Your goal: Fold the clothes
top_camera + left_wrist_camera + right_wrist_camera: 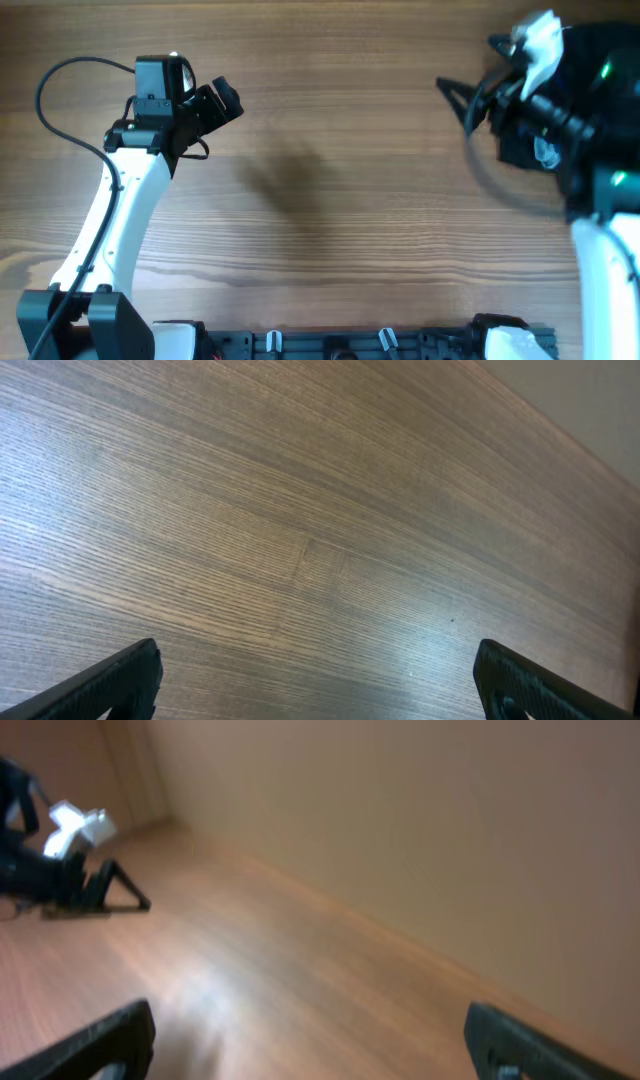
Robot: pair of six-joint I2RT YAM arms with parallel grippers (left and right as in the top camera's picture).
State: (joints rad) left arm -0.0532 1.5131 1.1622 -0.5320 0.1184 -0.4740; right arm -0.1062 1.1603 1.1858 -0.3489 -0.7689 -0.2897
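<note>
A dark garment lies at the upper right of the overhead view, partly hidden by my right arm; the rest of the wooden table (330, 180) is bare. My left gripper (222, 103) is raised at the upper left, open and empty, its fingers wide apart over bare wood in the left wrist view (318, 685). My right gripper (462, 100) is raised at the upper right, open and empty; its wrist view (308, 1040) is blurred and looks across the table toward the left arm (70, 870) and a beige wall.
A black rail with white clips (350, 340) runs along the table's front edge. The left arm's base (70, 315) stands at the front left and the right arm's base (610, 270) at the right.
</note>
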